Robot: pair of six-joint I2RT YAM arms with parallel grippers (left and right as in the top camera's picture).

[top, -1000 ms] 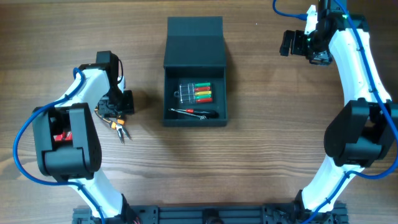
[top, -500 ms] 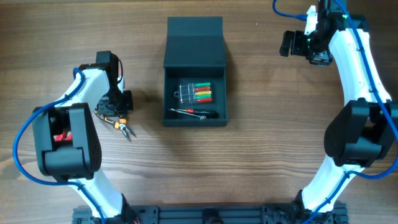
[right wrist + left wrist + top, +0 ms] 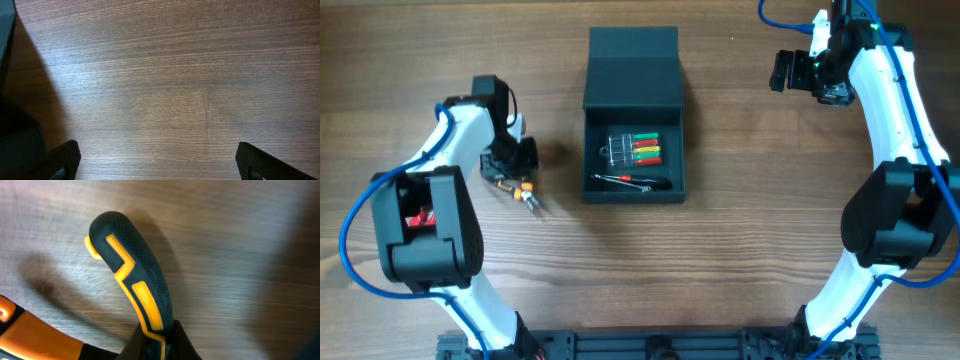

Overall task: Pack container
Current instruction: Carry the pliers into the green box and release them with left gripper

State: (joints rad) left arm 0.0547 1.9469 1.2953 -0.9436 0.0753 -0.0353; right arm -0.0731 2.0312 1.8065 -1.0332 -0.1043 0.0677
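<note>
The container, a dark teal-grey box, stands open at the table's middle with its lid folded back. It holds a clear case of coloured bits and a red-handled screwdriver. Left of the box, my left gripper is shut on a pair of pliers. In the left wrist view its fingers pinch the dark handle with yellow inlay above the wood. My right gripper stands open over bare wood at the far right, its fingertips wide apart and nothing between them.
An orange and black part shows at the lower left edge of the left wrist view. In the right wrist view a dark shape borders the left edge. Arm bases line the near table edge.
My left gripper has shut on the pliers' handle. The pliers have swung and shifted a little right and toward the far side. The right arm has not moved.
</note>
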